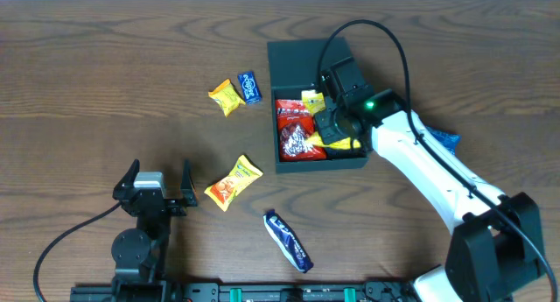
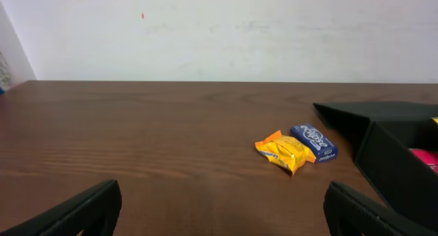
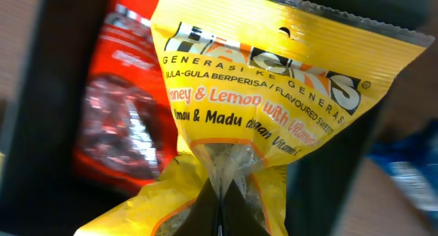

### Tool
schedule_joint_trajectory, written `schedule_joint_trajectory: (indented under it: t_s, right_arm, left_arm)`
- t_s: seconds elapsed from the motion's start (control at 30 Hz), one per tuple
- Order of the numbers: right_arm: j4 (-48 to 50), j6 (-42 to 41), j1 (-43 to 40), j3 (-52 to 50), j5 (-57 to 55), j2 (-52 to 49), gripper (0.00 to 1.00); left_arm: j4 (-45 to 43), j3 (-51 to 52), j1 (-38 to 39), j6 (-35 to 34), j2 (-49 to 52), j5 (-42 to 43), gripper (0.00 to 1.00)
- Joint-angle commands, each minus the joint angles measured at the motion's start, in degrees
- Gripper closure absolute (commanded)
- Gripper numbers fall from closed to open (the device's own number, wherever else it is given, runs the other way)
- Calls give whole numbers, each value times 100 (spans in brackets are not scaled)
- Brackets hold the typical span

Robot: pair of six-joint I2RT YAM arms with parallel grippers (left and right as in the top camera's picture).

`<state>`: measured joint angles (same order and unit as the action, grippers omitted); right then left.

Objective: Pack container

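- Black container sits on the counter, right of centre towards the far edge, with its lid folded flat behind it.
- Inside the container: one red packet on the left side, and the yellow sweets packet at the near right.
- Right fingers are pinched together on the yellow sweets packet, gripping its middle. The right wrist view shows a red packet just behind it.
- Right arm reaches over the container's right wall and covers part of the inside in the overhead view.
- Blue packet lies right of the container, half hidden by the right arm.
- Left fingers are spread wide and hold nothing, low at the near left, well apart from the container.
- Loose on the counter: a yellow packet touching a blue packet, left of the container.
- Orange-yellow packet lies just right of the left fingers.
- Dark blue bar lies near the front edge.
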<state>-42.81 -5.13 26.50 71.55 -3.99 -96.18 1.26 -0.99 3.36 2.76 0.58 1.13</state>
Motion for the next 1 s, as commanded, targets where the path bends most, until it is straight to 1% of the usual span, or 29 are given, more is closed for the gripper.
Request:
schedule_joint_trajectory:
  t_s: [0.0, 0.33, 0.47, 0.6, 0.8, 0.83, 0.87, 0.9, 0.93, 0.97]
  right_arm:
    - [9, 627, 7, -22, -546, -144, 99]
    - [219, 627, -101, -31, -308, -715, 98]
    - [651, 627, -216, -282, -308, -970, 98]
    - [1117, 625, -238, -675, -304, -992, 98]
    - [1134, 601, -236, -699, -304, -903, 98]
    - [1134, 601, -229, -699, -304, -859, 95]
    - [1134, 601, -225, -699, -304, -811, 88]
    - [1134, 603, -216, -699, -304, -734, 73]
    - [1134, 603, -203, -699, -306, -669, 71]
    - [1134, 603, -192, -697, -306, -592, 65]
  left_arm:
    - [319, 72, -33, -61, -31, -46, 5]
    - [319, 72, -33, -61, -31, -46, 5]
    - [319, 72, -33, -61, -31, -46, 5]
    - [319, 72, -33, -61, -31, -46, 5]
    - [319, 72, -33, -61, -31, -46, 5]
    - [319, 72, -33, -61, -31, -46, 5]
    - [319, 74, -33, -61, -31, -46, 5]
    - [319, 72, -33, -61, -31, -46, 5]
    - [319, 72, -33, -61, -31, -46, 5]
    - [319, 72, -33, -61, -31, -46, 5]
